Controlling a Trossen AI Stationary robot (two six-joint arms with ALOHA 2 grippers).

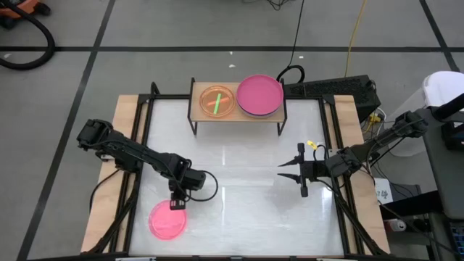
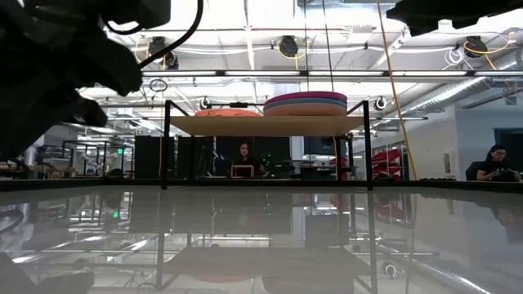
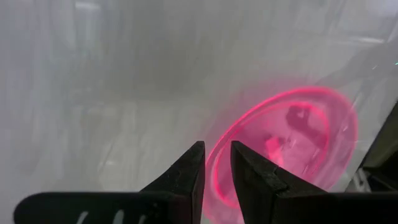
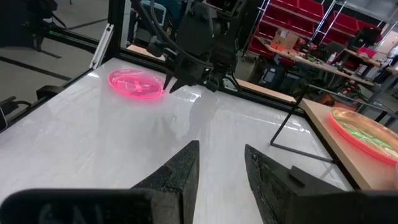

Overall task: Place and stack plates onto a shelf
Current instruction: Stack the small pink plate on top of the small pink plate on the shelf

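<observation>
A small hot-pink plate (image 1: 167,221) lies on the white table near its near left corner; it also shows in the right wrist view (image 4: 134,83). My left gripper (image 1: 176,204) is at the plate's far rim, its fingers nearly together above that rim. The light-wood shelf (image 1: 237,114) stands at the far middle. It carries an orange plate with green in it (image 1: 217,101) on its left and a stack topped by a magenta plate (image 1: 259,94) on its right. My right gripper (image 1: 284,172) hovers open and empty over the table's right half. My left gripper hovers over the hot-pink plate's far rim (image 3: 217,177). The fingers slant down from the far side. The plate rests on the table (image 4: 124,87).
The shelf's black legs (image 1: 193,125) stand on the table's far part. In the low view the shelf board (image 2: 265,125) sits well above the tabletop with the plate stacks (image 2: 315,102) on it. Bare white table (image 1: 239,203) lies between the two grippers. People sit in the room behind.
</observation>
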